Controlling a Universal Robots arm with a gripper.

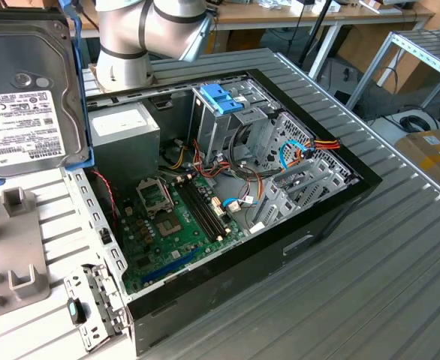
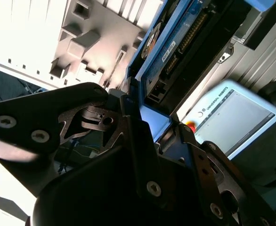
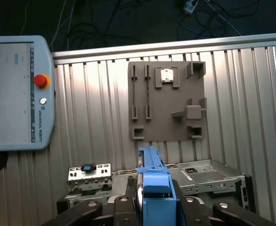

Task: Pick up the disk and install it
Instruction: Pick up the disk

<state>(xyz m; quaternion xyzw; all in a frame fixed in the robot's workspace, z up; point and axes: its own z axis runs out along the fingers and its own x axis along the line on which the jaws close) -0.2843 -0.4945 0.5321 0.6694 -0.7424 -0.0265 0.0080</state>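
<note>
Currently my gripper (image 3: 156, 203) is pressed together on the blue frame (image 3: 153, 181) of the disk (image 1: 25, 90), pinching it by one narrow end so the flat labelled face and the connector edge (image 2: 187, 40) stay free. Judging by that hold, the disk hangs on edge, clear of everything. In the exterior view it sits at ten o'clock, lifted well above the grey holder plate (image 1: 10, 255) at eight o'clock, touching nothing but my fingers (image 2: 128, 125). The open computer case (image 1: 340, 187) lies on its side at centre, so its inside faces up. Within it the drive cage (image 1: 235, 127) with its blue handle (image 1: 220, 97) is at twelve o'clock, the power box (image 1: 122, 131) at ten and the circuit board (image 1: 175, 225) at seven. Task stands at the carry stage, I judge: disk picked, not yet in the cage. Surface is a ribbed metal table (image 1: 400, 285), bare at four o'clock. A control tablet (image 3: 15, 94) rests on it. Beyond are workbench legs, loose cables and a cardboard box (image 1: 430, 154) at three o'clock.
</note>
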